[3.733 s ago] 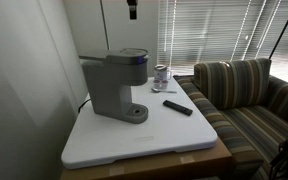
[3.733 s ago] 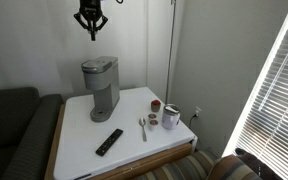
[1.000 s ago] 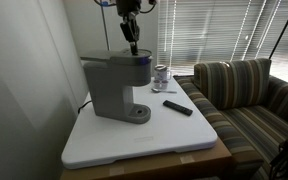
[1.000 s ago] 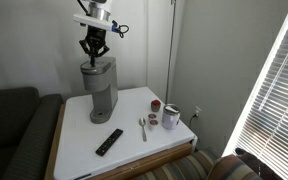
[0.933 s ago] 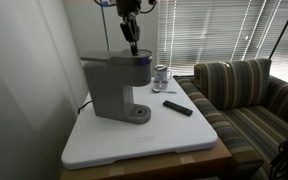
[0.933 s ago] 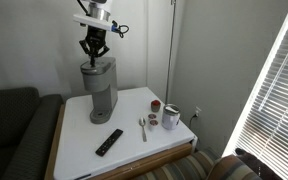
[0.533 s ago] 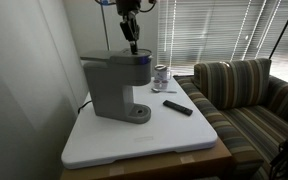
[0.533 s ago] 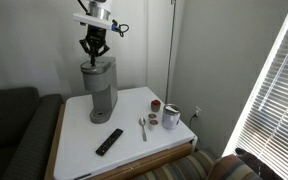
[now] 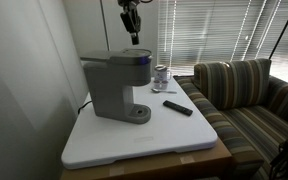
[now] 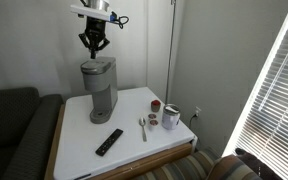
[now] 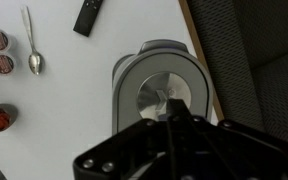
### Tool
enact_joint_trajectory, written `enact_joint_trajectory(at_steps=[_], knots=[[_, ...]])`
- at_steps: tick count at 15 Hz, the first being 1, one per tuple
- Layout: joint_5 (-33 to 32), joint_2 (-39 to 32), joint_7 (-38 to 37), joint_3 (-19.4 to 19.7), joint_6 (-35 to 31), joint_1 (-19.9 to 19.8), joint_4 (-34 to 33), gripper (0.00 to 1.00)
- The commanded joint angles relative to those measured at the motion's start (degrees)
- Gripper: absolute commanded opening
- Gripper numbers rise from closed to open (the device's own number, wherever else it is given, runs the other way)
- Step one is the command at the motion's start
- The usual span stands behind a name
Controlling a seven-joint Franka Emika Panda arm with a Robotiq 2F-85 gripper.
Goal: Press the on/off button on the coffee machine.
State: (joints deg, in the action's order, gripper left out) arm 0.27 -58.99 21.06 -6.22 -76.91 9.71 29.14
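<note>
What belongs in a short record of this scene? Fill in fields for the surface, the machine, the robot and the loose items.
surface: white table
machine: grey coffee machine, upright on the table
robot: tool shut, just above the machine's top, not touching
loose items: remote, spoon

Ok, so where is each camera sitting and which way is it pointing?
Exterior view: low beside the table, facing the coffee machine side-on, blinds and sofa behind; gripper above it.
Exterior view: higher, looking down over the table toward the wall; gripper over the machine.
Wrist view: straight down onto the machine's top; gripper at the bottom.
Shared: all three show machine and remote.
</note>
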Motion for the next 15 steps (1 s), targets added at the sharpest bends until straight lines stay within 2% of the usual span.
enact_joint_trajectory(at_steps=[1,5,6,9,10,11,12,15], knots=[[-1.3,2.0,-0.9,0.8,2.7,0.8,0.0,0.0],[-1.6,3.0,-1.3,0.7,3.2,1.2,-0.3,0.0],[-1.6,-0.4,-1.3,0.9,6.3,1.8,-6.8,0.0],[-1.5,-1.1,-1.1,1.0,8.5,1.9,-8.9,0.0],[-1.4,-1.3,-1.1,1.0,9.0,1.9,-9.5,0.26],[-1.3,-1.5,-1.0,1.0,9.2,1.9,-10.2,0.28],[-1.4,0.7,-1.1,0.7,7.6,1.7,-6.3,0.33],[-1.3,0.5,-1.0,0.6,7.6,1.6,-6.6,0.55]])
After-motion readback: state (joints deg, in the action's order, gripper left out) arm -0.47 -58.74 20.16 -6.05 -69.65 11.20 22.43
